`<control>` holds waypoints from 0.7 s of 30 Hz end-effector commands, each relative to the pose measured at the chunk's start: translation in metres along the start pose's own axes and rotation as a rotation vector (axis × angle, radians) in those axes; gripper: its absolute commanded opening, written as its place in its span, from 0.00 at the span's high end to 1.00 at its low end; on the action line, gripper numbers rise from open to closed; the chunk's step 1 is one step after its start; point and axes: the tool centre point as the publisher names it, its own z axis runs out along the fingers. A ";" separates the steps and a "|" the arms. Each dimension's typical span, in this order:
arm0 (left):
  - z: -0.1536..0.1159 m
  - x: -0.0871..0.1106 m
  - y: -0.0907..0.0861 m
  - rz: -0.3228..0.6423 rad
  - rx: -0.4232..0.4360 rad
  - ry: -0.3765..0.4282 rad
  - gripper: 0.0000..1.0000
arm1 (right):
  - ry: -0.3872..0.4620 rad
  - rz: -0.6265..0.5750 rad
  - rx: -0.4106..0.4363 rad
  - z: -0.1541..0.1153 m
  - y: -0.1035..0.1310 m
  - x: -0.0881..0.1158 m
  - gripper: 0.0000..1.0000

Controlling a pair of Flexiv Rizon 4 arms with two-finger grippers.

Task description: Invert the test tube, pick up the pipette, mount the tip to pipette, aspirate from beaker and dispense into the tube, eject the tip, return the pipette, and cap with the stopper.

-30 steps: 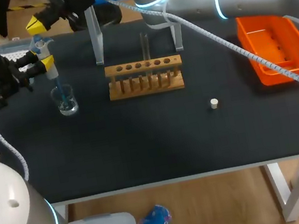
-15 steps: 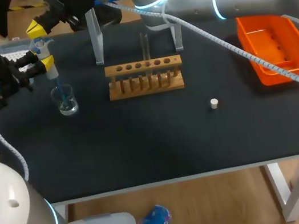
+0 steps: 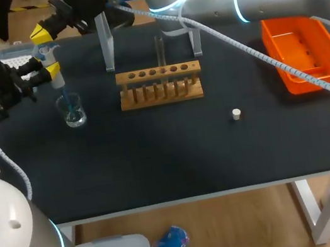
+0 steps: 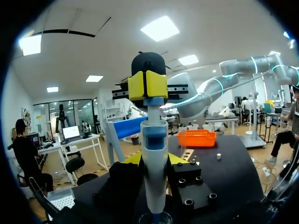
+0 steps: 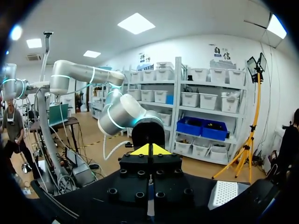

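My left gripper (image 3: 48, 67) (image 4: 154, 159) is shut on the white and blue pipette (image 3: 53, 71) (image 4: 154, 172), holding it upright. The pipette's tip dips into the small glass beaker (image 3: 73, 111) (image 4: 154, 218), which holds clear liquid. My right gripper (image 3: 40, 34) (image 5: 149, 150) has come across from the right. It is shut, and its yellow tips (image 4: 147, 85) sit on the pipette's plunger top. A clear test tube (image 3: 160, 52) stands upright in the wooden rack (image 3: 160, 86). The small white stopper (image 3: 235, 113) (image 4: 218, 156) lies on the mat to the right of the rack.
An orange bin (image 3: 325, 50) (image 4: 196, 138) sits at the table's right edge. A tip box (image 3: 12, 54) (image 5: 225, 193) lies at the far left corner. A clear pipette stand (image 3: 106, 44) rises behind the rack, under my right arm.
The right gripper has shifted very slightly at the pipette's top. The left arm, pipette and beaker have not moved.
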 end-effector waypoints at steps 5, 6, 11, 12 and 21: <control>0.000 0.000 -0.003 0.002 0.001 -0.004 1.00 | 0.003 0.008 -0.009 0.000 -0.011 -0.003 1.00; 0.000 0.000 -0.003 0.002 0.001 -0.004 1.00 | 0.003 0.011 -0.009 0.000 -0.012 -0.003 1.00; 0.000 0.000 -0.003 0.002 0.001 -0.004 1.00 | 0.003 0.020 -0.012 0.001 -0.017 -0.003 1.00; 0.000 0.000 -0.003 0.002 0.001 -0.004 1.00 | 0.003 0.022 -0.013 0.001 -0.018 -0.003 1.00; 0.000 0.000 -0.003 0.002 0.001 -0.004 1.00 | -0.001 0.035 -0.017 0.002 -0.023 -0.004 1.00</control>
